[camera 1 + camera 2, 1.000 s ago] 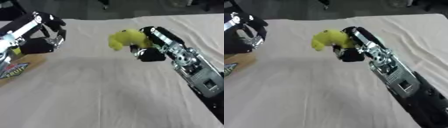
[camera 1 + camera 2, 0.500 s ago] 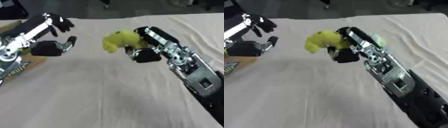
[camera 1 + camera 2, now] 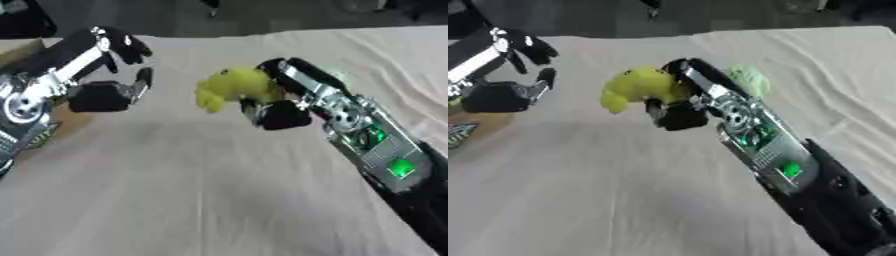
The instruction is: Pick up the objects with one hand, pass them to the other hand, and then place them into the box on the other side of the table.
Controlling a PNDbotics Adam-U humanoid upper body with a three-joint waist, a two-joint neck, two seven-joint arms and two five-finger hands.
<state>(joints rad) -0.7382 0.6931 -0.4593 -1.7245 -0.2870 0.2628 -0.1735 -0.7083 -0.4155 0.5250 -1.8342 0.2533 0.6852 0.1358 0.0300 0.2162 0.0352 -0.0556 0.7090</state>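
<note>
Since a second ago the left hand (image 3: 109,85) has stayed almost still near the worktop's left edge, and the right hand (image 3: 280,102) has carried the toy leftward to meet it. That yellow-green toy sits above the cloth-covered worktop (image 3: 192,190), with the right hand's fingers curled round its right side. Just left of the toy, apart from it, the left hand is spread, thumb and fingers parted as if to receive. The main risk is the handover: if the right hand lets go before the left closes round the toy's free end, it may drop. A pale green object (image 3: 750,79) lies right of the toy. The box (image 3: 39,130) shows far left of it.
</note>
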